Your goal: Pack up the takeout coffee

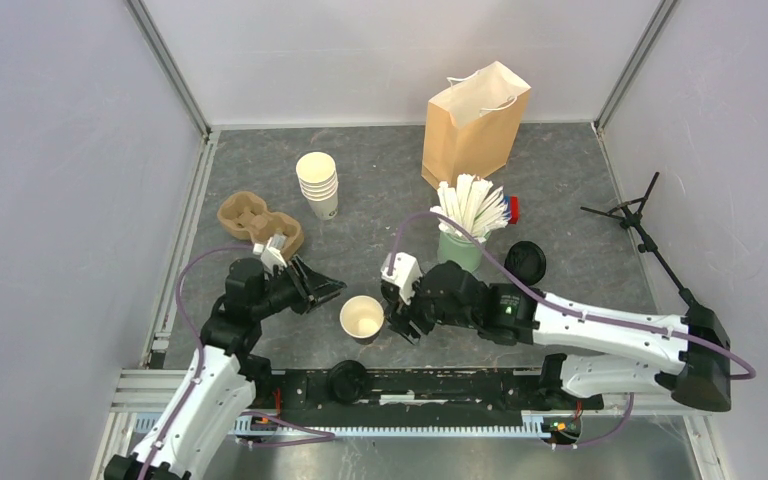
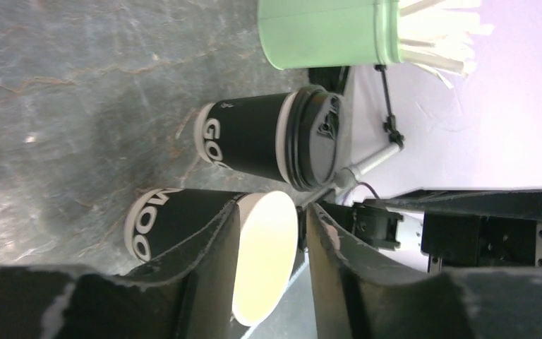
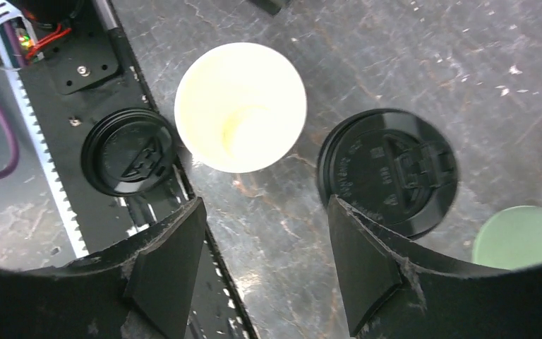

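Jaws of left gripper (image 1: 325,293) partly open and empty, the arm reaching low and level toward the lidless cup (image 1: 362,318) at lower centre of the top view. Right gripper (image 3: 265,205) points down over the tabletop (image 3: 409,49), jaws wide and empty, beside the lidded cup (image 3: 388,169). Loose lid (image 3: 130,152) lies on the base rail (image 3: 56,78).

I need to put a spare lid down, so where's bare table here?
Bare table lies right of the bag, out to the tripod; more between the cup stack and the bag. Crowded in the middle: open cup, green cup, left gripper and right gripper close together.
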Action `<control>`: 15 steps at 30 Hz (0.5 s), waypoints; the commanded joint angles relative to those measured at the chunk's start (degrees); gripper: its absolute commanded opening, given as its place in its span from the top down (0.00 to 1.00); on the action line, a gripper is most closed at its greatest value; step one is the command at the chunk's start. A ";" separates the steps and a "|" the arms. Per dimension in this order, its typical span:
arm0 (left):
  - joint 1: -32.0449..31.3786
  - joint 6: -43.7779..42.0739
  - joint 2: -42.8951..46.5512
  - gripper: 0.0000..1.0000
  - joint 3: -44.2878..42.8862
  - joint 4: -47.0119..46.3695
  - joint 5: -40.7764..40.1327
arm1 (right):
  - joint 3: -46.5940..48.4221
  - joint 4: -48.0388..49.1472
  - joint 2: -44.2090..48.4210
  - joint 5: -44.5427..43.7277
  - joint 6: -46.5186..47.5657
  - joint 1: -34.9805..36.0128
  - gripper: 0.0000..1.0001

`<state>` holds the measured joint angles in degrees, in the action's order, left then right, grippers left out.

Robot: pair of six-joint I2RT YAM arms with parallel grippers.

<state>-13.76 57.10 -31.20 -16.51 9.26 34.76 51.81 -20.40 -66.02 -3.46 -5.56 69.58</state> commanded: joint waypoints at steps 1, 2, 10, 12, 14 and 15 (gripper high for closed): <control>-0.22 -6.02 1.79 0.49 -6.49 9.81 -8.69 | -9.13 16.43 4.98 2.20 -6.36 2.54 0.31; -0.22 -6.71 2.46 0.42 -7.73 12.17 -11.14 | -11.70 19.43 6.13 1.54 -6.25 3.57 0.31; -0.22 -13.91 5.42 0.19 -16.55 23.45 -23.04 | -29.05 40.18 8.65 -2.82 21.24 21.15 0.29; -0.22 -14.57 5.40 0.18 -17.34 24.36 -23.43 | -31.76 42.44 6.72 1.94 28.86 22.39 0.28; -0.22 -14.89 5.35 0.18 -17.57 24.84 -23.37 | -32.91 44.37 5.39 3.28 33.49 22.88 0.29; -0.22 -14.83 5.43 0.18 -17.42 24.84 -23.19 | -33.32 45.50 4.89 5.54 35.72 23.02 0.29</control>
<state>-13.91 46.39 -25.87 -32.36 30.79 14.48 20.40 14.52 -59.29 -2.35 14.41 91.88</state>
